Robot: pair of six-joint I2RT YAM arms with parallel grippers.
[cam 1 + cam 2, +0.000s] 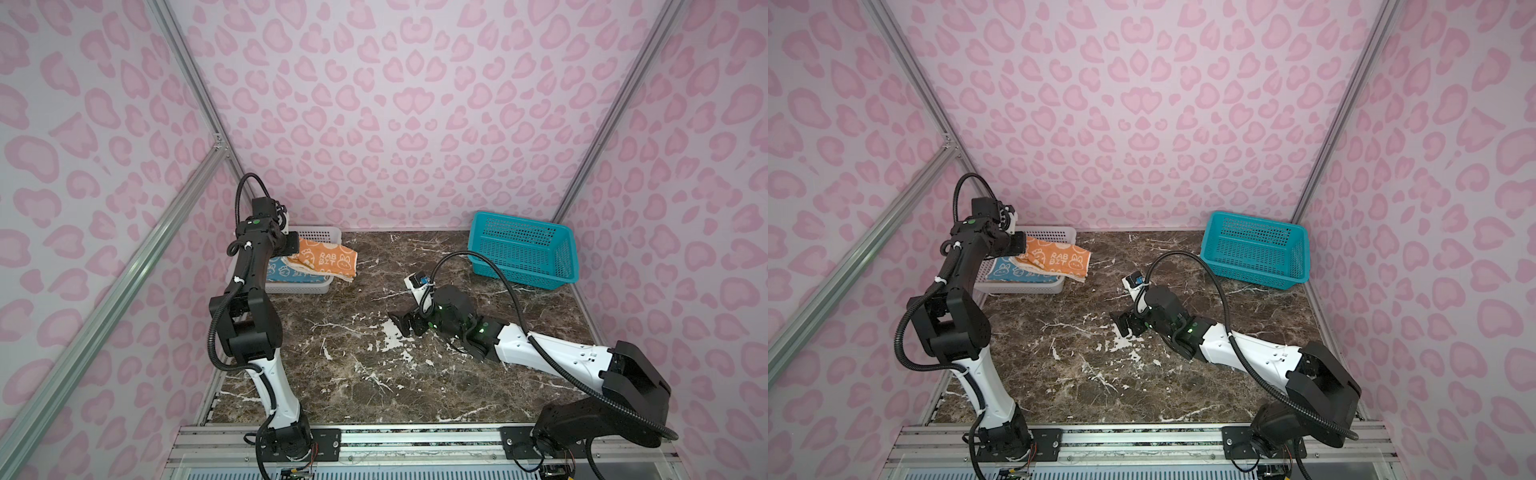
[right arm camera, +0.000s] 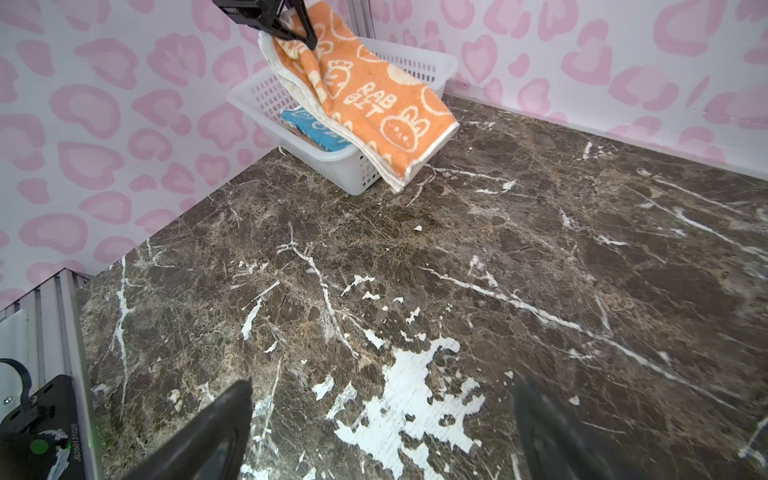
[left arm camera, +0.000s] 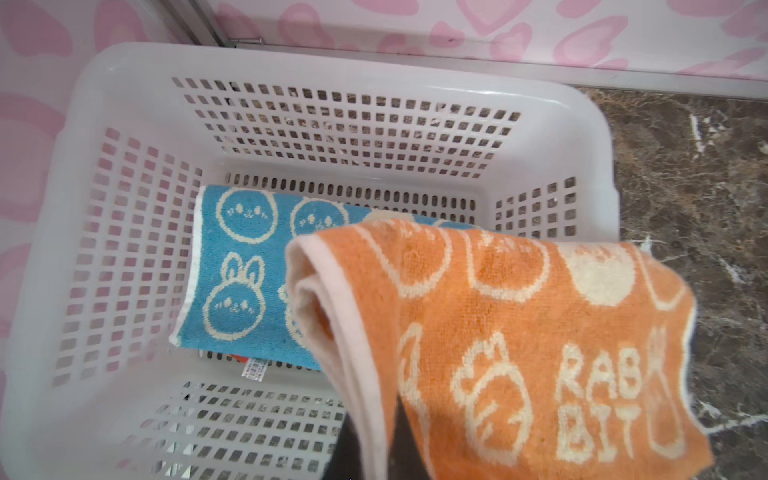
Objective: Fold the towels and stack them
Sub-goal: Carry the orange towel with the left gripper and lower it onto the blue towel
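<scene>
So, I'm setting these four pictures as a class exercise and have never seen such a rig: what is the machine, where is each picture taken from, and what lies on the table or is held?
It is a robot with two arms fixed at the edge of a marble-patterned table; each arm ends in a two-fingered gripper. The two wide pictures come from two cameras overhead; the other two from cameras on the wrists. The left gripper is shut on an orange towel, held up over a white basket, its far end trailing over the rim. A blue towel lies inside that basket. The right gripper is open and empty, low over the table. A teal basket stands at the back and looks empty.
</scene>
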